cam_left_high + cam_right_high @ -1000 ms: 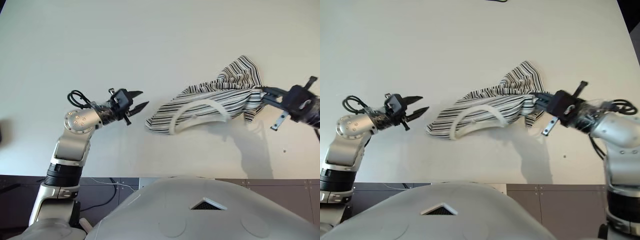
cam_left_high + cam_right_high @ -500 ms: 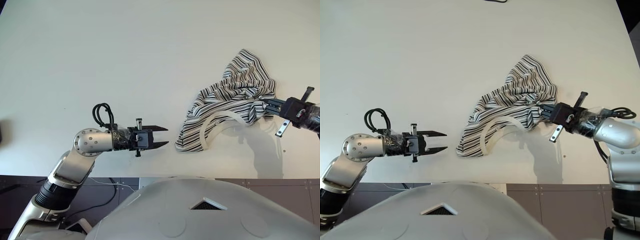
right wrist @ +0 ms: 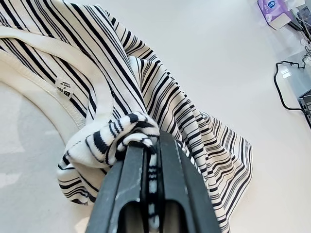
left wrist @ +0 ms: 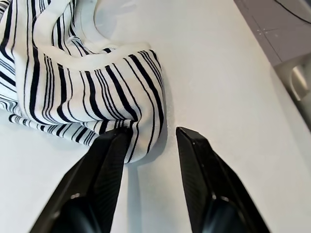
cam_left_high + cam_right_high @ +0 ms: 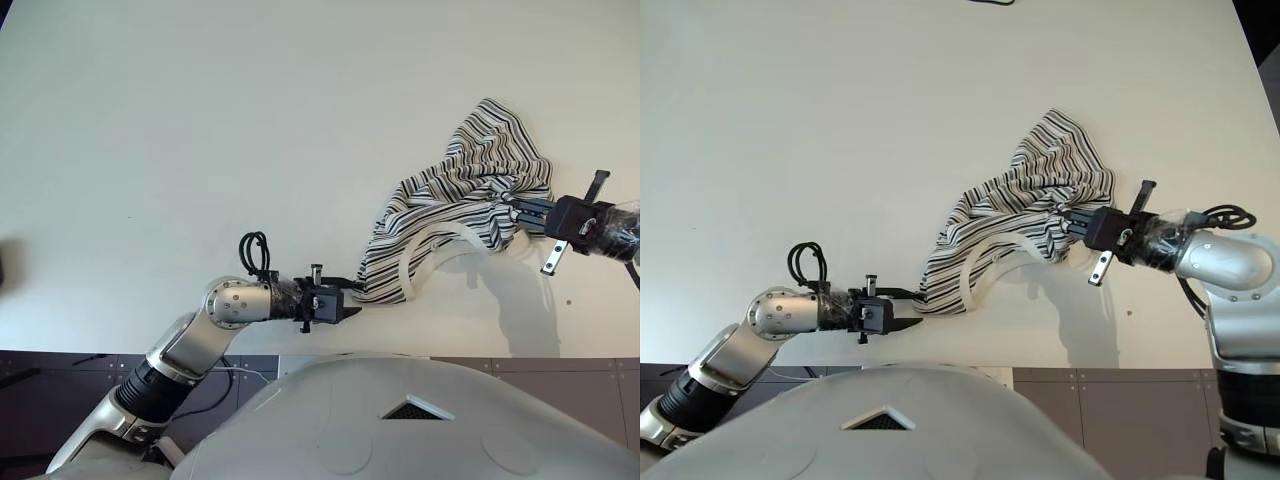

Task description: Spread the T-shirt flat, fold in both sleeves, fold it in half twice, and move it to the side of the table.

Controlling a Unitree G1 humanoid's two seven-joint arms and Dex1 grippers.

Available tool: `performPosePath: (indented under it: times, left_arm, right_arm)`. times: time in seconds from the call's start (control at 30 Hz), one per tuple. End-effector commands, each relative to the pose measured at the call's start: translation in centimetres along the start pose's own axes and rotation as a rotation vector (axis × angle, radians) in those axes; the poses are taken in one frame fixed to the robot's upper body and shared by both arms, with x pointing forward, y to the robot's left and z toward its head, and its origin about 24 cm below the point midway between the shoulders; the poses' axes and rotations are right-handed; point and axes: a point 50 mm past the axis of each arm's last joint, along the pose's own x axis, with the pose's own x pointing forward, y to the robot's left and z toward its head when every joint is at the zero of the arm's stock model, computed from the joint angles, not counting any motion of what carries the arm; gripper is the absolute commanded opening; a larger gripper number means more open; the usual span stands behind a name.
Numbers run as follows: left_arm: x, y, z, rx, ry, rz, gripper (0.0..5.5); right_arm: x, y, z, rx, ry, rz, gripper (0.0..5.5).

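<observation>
T-shirt (image 5: 462, 198) crumpled, striped | right claw (image 3: 146, 143) clenched on it | left claw (image 4: 153, 132) released

Nothing can be read outright. A small white sewn-in tag (image 3: 63, 86) sits at the neck edge of the black-and-white striped cotton T-shirt (image 3: 160, 97). It carries a few dark printed marks, perhaps a size letter, too small to make out.

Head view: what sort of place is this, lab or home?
Probably a lab or test workspace: a plain white table with one striped T-shirt, grey bolted floor panels below its edge, and a loose black cable.
</observation>
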Motion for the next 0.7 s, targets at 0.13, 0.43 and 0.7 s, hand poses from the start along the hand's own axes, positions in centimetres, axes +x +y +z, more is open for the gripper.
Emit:
performPosePath:
  times: [0.13, 0.43, 0.7]
  left_arm:
    - [0.6, 0.5, -1.0, 0.106, 0.060, 0.047, 1.84]
    - [-0.1, 1.5, -0.6, 0.133, -0.023, 0.115, 0.63]
    - [-1.0, 3.3, -0.4, 0.060, -0.089, 0.262, 0.13]
  right_arm:
    - [0.2, 0.0, 0.5, -0.011, -0.010, 0.004, 0.12]
    - [0.2, 0.2, 0.5, 0.000, -0.011, -0.017, 0.10]
    - [0.2, -0.1, 0.6, 0.009, -0.023, -0.061, 0.10]
